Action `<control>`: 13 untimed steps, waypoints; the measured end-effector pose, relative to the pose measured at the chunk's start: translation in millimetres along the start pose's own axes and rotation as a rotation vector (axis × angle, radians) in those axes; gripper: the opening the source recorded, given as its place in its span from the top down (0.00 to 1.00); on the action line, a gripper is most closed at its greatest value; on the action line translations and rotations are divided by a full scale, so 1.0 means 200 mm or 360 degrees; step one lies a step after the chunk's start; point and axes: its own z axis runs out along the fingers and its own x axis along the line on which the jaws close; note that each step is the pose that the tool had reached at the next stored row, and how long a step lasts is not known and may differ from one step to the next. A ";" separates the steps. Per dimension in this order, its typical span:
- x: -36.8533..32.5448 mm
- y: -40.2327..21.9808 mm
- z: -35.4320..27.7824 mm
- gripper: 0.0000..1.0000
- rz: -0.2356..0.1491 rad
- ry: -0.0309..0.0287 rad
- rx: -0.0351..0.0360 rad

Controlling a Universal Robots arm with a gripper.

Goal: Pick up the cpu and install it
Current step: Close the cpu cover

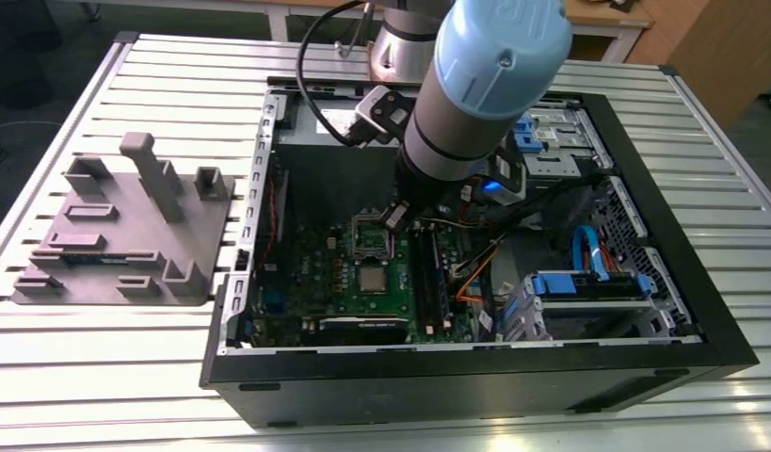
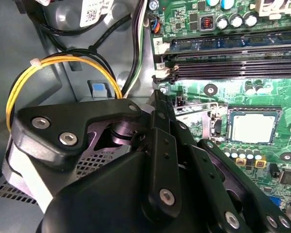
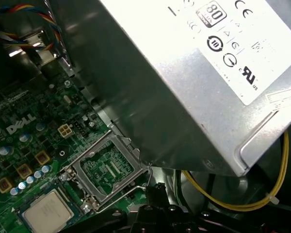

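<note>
Cpu [image 2: 253,128]: lay flat inside its socket on green motherboard [image 2: 233,92], metal lid frame [image 3: 109,167] flipped up to leave it bare. Gripper [image 2: 158,95]: hung beside thin lever [image 2: 196,106], tips pressed together, probably for poking, not grabbing.

We see the cpu [image 1: 373,279] as a small flat square chip with a silvery-grey metal top and a darker rim. It lies flat, top side up, in its socket on the green motherboard [image 1: 313,282]. In both wrist views the cpu [image 2: 252,127] [image 3: 47,212] sits off-centre in the frame, beside the open hinged load plate [image 3: 106,166].
</note>
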 end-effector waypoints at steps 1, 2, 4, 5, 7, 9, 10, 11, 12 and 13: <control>-0.001 0.000 0.001 0.90 -0.0004 0.00008 -0.0001; 0.000 0.000 0.002 0.90 -0.0016 0.00038 -0.0004; 0.000 0.000 0.004 0.90 -0.0055 0.00124 -0.0012; 0.000 -0.001 0.006 0.90 -0.0066 0.00150 -0.0014; -0.003 -0.004 0.010 0.90 -0.0070 0.00160 -0.0015; -0.007 -0.004 0.016 0.90 -0.0070 0.00159 -0.0015; -0.010 -0.003 0.018 0.90 -0.0070 0.00159 -0.0015; -0.013 -0.002 0.021 0.90 -0.0070 0.00160 -0.0015; -0.015 -0.001 0.024 0.90 -0.0070 0.00158 -0.0015; -0.017 0.001 0.027 0.90 -0.0070 0.00157 -0.0015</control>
